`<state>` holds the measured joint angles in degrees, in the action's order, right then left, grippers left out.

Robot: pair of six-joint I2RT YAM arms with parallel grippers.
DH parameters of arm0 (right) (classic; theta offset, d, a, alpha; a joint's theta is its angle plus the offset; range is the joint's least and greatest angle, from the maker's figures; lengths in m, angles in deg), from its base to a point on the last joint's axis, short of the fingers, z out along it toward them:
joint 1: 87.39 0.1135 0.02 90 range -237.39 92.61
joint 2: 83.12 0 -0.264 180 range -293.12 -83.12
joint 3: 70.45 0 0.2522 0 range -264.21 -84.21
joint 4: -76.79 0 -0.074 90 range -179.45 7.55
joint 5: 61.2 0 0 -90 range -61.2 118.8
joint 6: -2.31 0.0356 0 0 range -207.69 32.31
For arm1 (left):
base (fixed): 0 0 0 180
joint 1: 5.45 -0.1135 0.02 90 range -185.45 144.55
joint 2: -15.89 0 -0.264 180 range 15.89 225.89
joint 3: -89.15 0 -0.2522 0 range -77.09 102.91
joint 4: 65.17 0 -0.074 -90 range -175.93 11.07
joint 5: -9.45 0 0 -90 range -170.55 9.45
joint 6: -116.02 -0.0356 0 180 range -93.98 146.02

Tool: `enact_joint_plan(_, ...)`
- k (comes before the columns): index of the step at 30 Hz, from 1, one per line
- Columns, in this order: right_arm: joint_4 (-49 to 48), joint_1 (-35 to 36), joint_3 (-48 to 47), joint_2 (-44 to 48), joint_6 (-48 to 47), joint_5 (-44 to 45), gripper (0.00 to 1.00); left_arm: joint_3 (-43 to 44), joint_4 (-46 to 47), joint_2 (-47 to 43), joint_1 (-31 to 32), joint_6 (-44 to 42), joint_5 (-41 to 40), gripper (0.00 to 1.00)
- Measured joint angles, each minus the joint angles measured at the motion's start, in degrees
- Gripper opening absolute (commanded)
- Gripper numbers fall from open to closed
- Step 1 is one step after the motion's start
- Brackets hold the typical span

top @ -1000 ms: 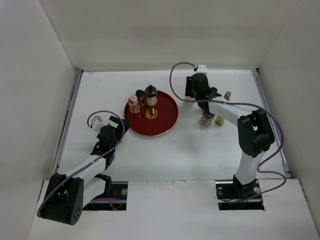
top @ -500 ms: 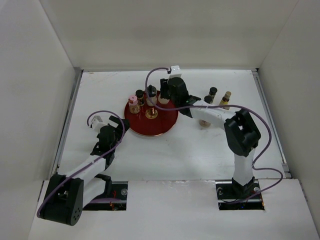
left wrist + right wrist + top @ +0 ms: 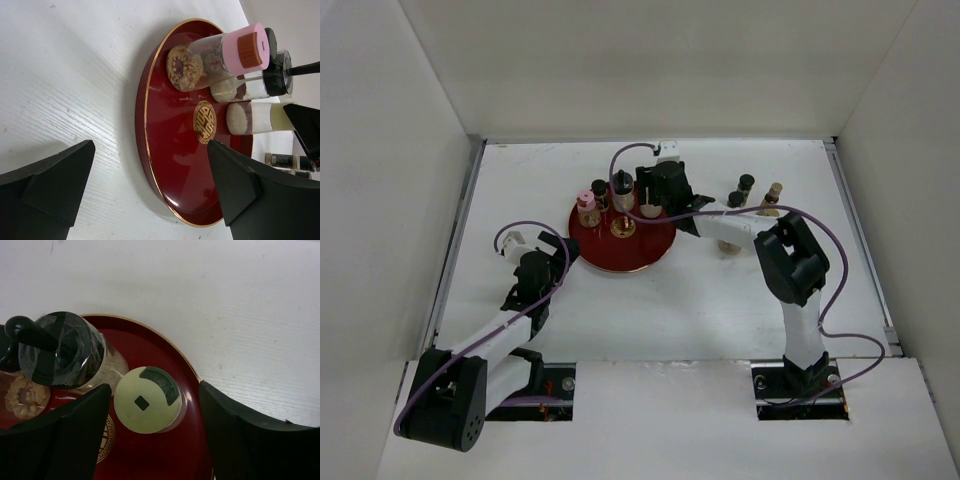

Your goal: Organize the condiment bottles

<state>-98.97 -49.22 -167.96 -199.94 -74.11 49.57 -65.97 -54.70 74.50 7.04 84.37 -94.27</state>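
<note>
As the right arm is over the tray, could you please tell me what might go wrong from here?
The cream-capped bottle stands on the red tray between the open fingers of the right gripper, with little room on one side; a crooked lift-off might tip it. The black-capped bottle stands close beside one finger and could be knocked over.

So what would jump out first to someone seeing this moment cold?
The round red tray in the middle of the white table, with small condiment jars clustered on its far half. The right claw hangs over it, open around a cream-capped jar standing on the tray. A few more bottles stand on the table to the tray's right.
</note>
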Motion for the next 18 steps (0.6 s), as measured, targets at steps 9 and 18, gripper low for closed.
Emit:
enact_joint_plan(9,-0.5,0.0,7.3,12.2,0.3,0.5,0.60,0.0,0.0,0.0,0.0,0.0,0.0,1.00)
enact_joint_plan(18,-1.6,-5.6,31.5,46.8,5.3,6.6,0.54,0.0,0.0,0.0,0.0,0.0,0.1,1.00)
